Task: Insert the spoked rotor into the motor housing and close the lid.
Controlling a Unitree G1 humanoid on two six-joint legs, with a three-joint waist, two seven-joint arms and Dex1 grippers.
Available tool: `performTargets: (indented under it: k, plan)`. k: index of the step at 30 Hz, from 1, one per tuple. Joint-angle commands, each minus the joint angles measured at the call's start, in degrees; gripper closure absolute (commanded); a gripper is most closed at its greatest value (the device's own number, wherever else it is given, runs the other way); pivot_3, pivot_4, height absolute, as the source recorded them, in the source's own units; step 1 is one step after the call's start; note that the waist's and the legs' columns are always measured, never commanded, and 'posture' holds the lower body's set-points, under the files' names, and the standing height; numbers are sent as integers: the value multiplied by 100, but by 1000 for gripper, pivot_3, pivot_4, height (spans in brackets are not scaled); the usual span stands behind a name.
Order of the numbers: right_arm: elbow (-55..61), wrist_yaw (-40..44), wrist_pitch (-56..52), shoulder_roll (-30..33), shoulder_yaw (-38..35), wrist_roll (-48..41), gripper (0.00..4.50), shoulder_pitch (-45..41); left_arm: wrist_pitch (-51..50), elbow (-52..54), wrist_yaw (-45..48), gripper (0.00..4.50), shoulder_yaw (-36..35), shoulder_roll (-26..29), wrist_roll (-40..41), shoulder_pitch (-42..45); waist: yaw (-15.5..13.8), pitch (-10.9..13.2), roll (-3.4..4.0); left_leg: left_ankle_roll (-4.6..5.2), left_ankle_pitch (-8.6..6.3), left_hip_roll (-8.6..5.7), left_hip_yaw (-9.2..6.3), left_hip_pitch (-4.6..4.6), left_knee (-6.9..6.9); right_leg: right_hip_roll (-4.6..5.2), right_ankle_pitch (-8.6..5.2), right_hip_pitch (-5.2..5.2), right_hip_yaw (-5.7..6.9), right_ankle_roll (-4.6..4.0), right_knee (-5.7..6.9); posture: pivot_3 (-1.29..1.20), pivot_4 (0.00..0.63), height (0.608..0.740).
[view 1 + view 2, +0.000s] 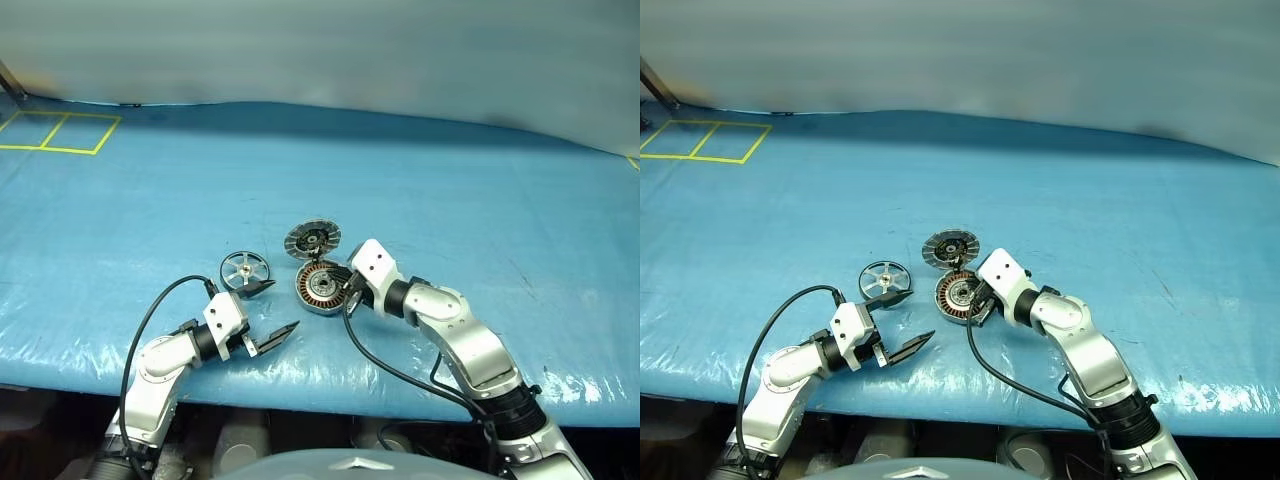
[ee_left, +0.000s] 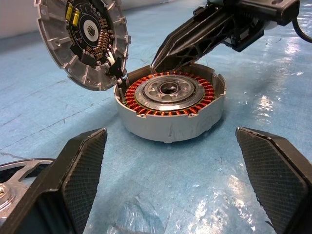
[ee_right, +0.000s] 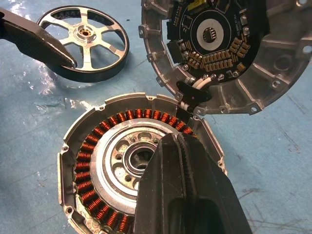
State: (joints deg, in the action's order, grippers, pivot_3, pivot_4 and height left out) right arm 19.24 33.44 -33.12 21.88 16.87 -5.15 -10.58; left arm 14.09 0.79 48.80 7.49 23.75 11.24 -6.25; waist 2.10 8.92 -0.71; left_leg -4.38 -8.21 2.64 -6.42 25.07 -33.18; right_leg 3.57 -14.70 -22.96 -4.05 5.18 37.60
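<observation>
**Housing open on the blue sheet, rotor lying apart**

Landmark: the motor housing (image 1: 322,285), a short grey cylinder on the blue plastic sheet (image 1: 450,190), copper windings ringed round a pale centre with a bore. No rotor in it.

- Lid (image 1: 312,240): hinged at the housing's far rim, swung open and standing tilted, inner face showing. A dark circuit board with rows of small components and a pale round hub can be seen; two yellow parts near its edge in the left wrist view. No readable lettering or brand on board, lid or housing.
- Spoked rotor (image 1: 244,270): flat on the sheet just left of the housing, apart from it. Cut off at the corner of the left wrist view.
- Right gripper (image 1: 347,287): fingers clenched together, empty, tips over the housing's right rim. From the right wrist view they cover part of the windings and centre; contact cannot be judged.
- Left gripper (image 1: 272,310): jaws spread wide, grasping nothing, near side and left of the housing. One fingertip (image 1: 265,287) lies against or just over the rotor's edge.
- Yellow tape squares (image 1: 60,132): far left of the housing, partly cut off by the frame edge.
</observation>
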Motion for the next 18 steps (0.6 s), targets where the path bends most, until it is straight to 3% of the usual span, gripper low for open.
performTargets:
  k: [1, 18]
  plan:
    - [325, 9, -16, 15, -76, -81, 4449, -44, 42, 82, -2, 0, 56, 8, -6, -5, 0, 2, 1, 0, 0, 0, 0, 0, 0, 0, 0, 0, 0, 0, 0, 0, 150, 740]
    - [-359, 23, -134, 255, 462, 394, 4449, 100, 40, 99, -9, 0, 49, 31, -28, -14, 4, 1, -1, -35, -24, 2, 1, -38, -3, 1, -2, 7, 0, -3, -6, 0, 150, 740]
